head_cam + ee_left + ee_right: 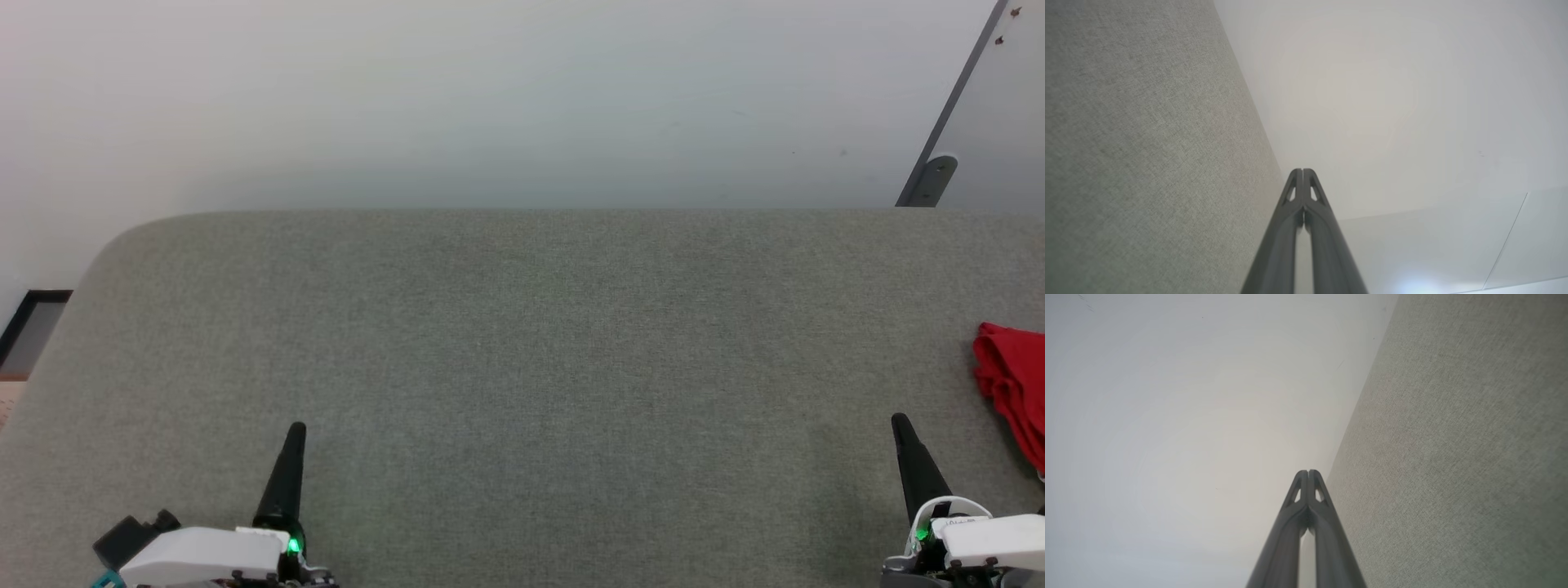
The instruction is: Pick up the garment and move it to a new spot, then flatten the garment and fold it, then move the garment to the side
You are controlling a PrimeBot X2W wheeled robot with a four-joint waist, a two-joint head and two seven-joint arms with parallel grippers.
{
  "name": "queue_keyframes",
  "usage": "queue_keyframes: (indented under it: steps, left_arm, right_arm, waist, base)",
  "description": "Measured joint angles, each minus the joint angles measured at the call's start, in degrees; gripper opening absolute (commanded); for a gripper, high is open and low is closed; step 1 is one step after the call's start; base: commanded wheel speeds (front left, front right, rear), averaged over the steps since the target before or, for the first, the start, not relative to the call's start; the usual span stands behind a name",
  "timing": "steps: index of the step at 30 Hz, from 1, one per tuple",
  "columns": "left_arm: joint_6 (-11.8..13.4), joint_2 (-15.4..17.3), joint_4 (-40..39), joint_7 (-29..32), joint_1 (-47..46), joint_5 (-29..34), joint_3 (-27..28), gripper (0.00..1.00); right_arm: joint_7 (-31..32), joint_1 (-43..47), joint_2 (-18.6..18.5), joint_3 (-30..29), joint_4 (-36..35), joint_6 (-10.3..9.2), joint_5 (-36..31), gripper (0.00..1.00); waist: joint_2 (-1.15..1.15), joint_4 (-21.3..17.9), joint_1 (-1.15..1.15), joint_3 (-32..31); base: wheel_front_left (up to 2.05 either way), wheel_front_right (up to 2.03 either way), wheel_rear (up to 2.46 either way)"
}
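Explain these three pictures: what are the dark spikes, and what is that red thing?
This is a two-armed robot at a grey fabric-covered surface. The wide picture comes from a camera on its head, looking down. The spikes are its grasping parts, the left end effector and the right end effector: each two long fingers pressed shut, holding nothing. The other two pictures come from wrist cameras looking along those fingers. The red thing is a crumpled garment lying at the picture's right edge, apart from the right end effector.
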Motion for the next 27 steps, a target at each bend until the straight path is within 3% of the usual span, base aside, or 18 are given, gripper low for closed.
queue_keyframes:
  steps: [27]
  left_arm:
    - [-0.01, -0.58, 1.38, 3.21, -2.47, -10.66, 1.14, 0.00]
  right_arm:
    - [2.93, -1.92, 0.83, -0.41, 1.10, 0.00, 9.59, 0.00]
  waist:
    - [0.00, -0.32, 0.00, 0.40]
  base:
    - [0.00, 0.00, 0.00]
